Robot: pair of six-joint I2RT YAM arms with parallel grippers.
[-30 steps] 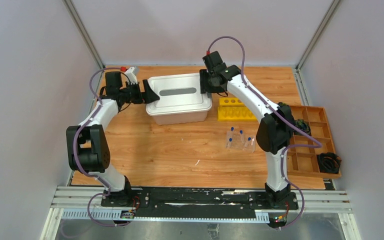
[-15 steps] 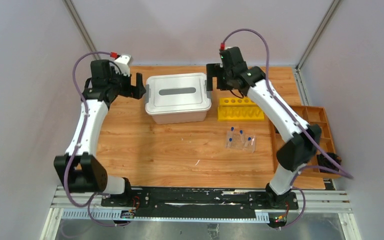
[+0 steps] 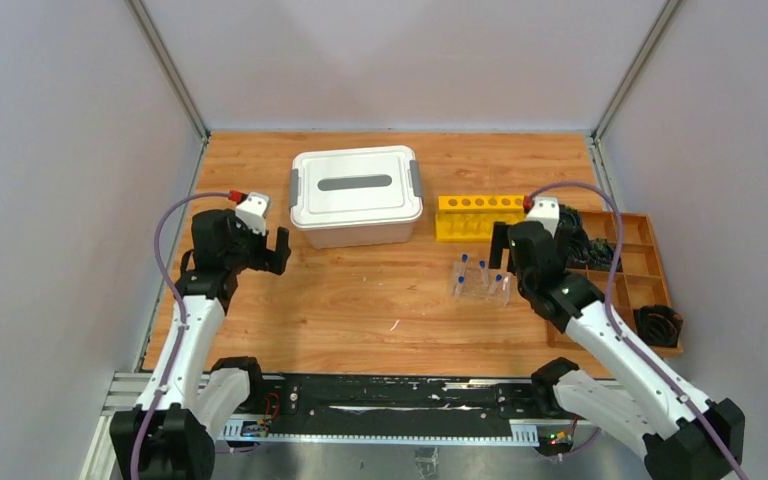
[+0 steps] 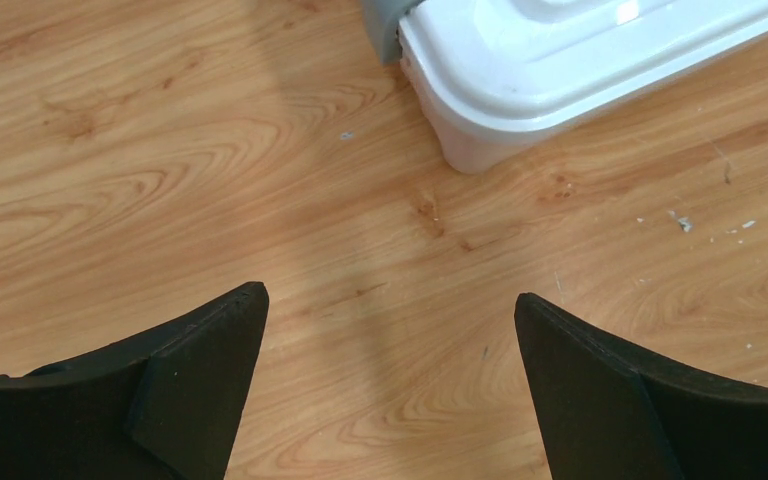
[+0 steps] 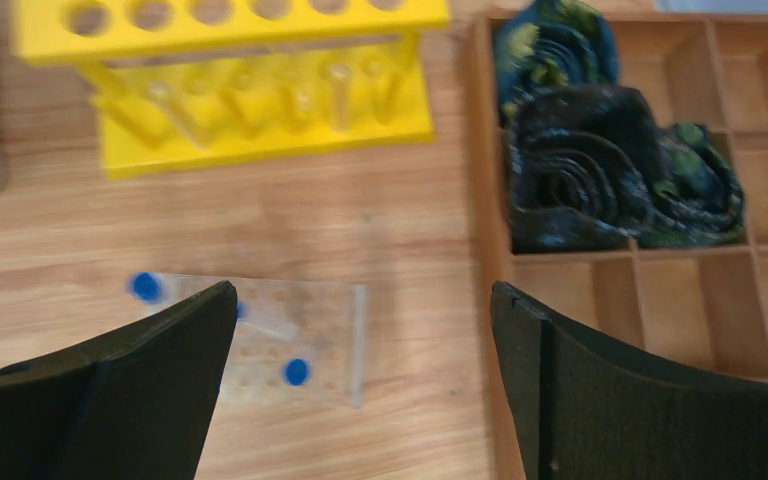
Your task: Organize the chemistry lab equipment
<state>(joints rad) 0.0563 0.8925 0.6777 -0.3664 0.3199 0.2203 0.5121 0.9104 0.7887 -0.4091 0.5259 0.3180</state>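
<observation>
Clear tube rack [image 3: 481, 283], blue-capped tubes [image 5: 297, 371] inside, right of centre, near of yellow rack [image 3: 478, 217]. Right gripper [image 5: 362, 300] and left gripper [image 4: 388, 295] spread, empty. Right one should straddle one cap, descend straight.

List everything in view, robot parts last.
storage bin: one, white, grey latches, far centre
yellow rack: one, yellow, right of the bin
clear tube rack: one, clear, nearer than the yellow rack
blue-capped tubes: at least four, clear, in that rack
wooden tray: one, brown, right edge
coiled items: several, black, in the tray's compartments
left gripper: one, black, open, near the bin's left corner
right gripper: one, black, open, by the clear tube rack
</observation>
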